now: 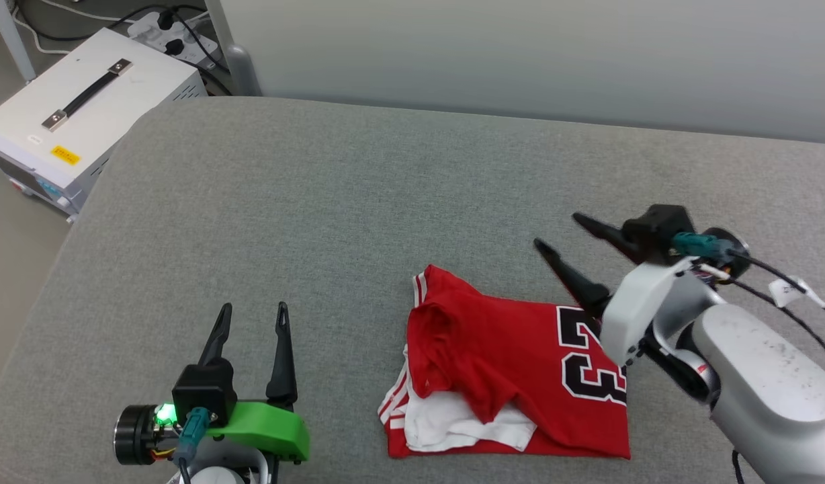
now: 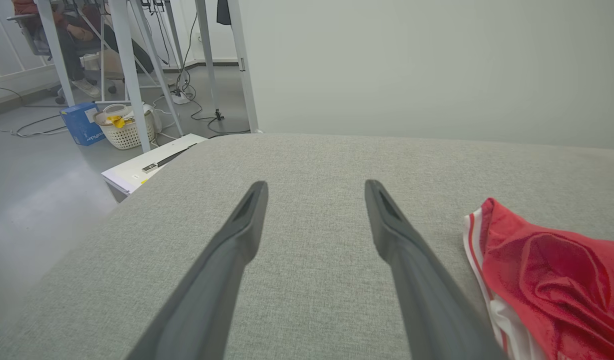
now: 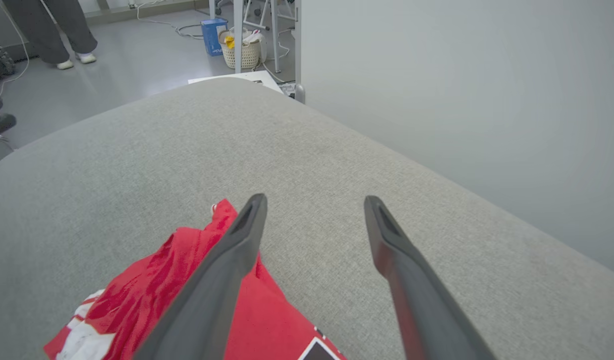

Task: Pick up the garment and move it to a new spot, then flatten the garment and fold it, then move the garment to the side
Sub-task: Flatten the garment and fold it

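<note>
On the grey woven padded table (image 1: 305, 202), toward its near right part: the bright red soft-fabric T-shirt with striped trim and a black-and-white number (image 1: 513, 366). Folded into a compact, roughly rectangular bundle, a white layer tucked under a red flap at the front, number facing up. Judged as folding largely done, with the shift to the side yet to come; hence a bundle lying free, gripped by nothing.

Above the shirt's far right corner: the right gripper with two long dark fingers (image 1: 555, 229), spread wide, nothing between them. Pointing away and to the left across the table, one finger crossing over the red edge beside the number; well clear of the cloth. Pale forearm reaching in from the lower right, wrist raised, probably drawing back from the cloth.

Well apart on the left, over bare table: the left gripper on its green mount (image 1: 253, 306), fingers likewise apart and empty, pointing away from the robot, parked out of the cloth's way. Beyond the table's far left corner: a white metal box with a black handle (image 1: 83, 101).
</note>
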{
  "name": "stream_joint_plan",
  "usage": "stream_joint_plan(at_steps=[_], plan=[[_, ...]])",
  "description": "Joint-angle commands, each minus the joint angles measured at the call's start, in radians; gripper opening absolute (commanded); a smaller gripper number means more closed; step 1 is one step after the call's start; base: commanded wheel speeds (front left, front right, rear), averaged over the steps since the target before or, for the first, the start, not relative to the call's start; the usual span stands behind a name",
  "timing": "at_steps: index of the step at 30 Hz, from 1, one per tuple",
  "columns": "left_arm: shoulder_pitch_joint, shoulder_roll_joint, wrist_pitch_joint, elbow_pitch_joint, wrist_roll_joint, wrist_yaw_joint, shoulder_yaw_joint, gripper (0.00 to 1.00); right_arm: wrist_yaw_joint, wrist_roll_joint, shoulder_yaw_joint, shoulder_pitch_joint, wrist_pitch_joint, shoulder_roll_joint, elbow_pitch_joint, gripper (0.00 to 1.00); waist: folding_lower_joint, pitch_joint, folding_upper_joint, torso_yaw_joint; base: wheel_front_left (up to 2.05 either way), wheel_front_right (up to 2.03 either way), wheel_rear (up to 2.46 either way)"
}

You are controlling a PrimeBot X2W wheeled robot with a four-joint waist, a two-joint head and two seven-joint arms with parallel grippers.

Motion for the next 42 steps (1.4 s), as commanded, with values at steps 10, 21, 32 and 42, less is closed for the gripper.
stream_joint_plan(at_steps=[10, 21, 32, 42], plan=[[0.035, -0.003, -0.006, -0.02, 0.021, -0.01, 0.017, 1.0, -0.001, -0.322, -0.472, 0.209, -0.231, 0.072, -0.056, 1.0, 0.0, -0.043, 0.0054, -0.045, 0.0, 0.0, 0.0], [0.076, 0.004, -0.006, -0.048, 0.032, -0.018, 0.022, 1.0, -0.001, -0.484, -0.768, 0.457, -0.262, 0.247, -0.249, 1.0, 0.0, -0.085, 0.0054, -0.064, 0.0, 0.0, 0.0], [0.11, 0.005, -0.006, -0.054, 0.027, -0.032, 0.016, 1.0, -0.001, -0.457, -0.762, 0.643, -0.263, 0.325, -0.285, 1.0, 0.0, -0.109, 0.0054, -0.067, 0.0, 0.0, 0.0], [0.121, 0.003, -0.006, -0.045, 0.02, -0.036, 0.016, 1.0, -0.001, -0.446, -0.75, 0.686, -0.263, 0.345, -0.272, 1.0, 0.0, -0.111, 0.0054, -0.067, 0.0, 0.0, 0.0]])
